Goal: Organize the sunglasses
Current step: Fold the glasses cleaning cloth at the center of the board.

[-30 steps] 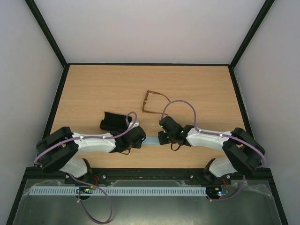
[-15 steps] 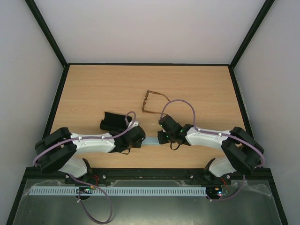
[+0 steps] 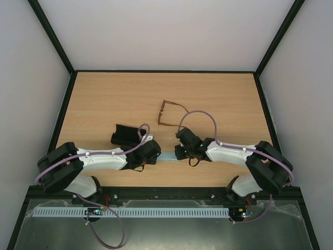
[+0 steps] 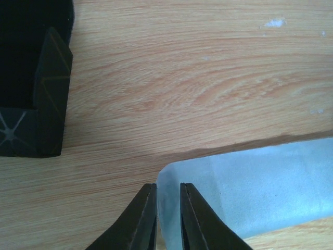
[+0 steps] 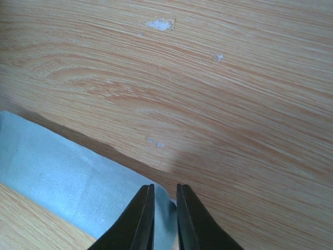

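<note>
Pale wooden desk [image 3: 104, 99], sunglasses [image 3: 169, 112] unfolded at frame centre. Left gripper [image 4: 168, 186] and right gripper [image 5: 165, 187] barely parted astride opposite ends of blue-grey cloth [image 4: 250, 187], seemingly laying it flat, clamping nothing.

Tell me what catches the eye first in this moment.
Both arms meet low at the near middle of the wooden table. The left gripper and right gripper, jaws barely parted, sit at opposite ends of a light blue-grey cloth. The brown sunglasses lie untouched farther back, and a black case lies beside the left wrist.
</note>
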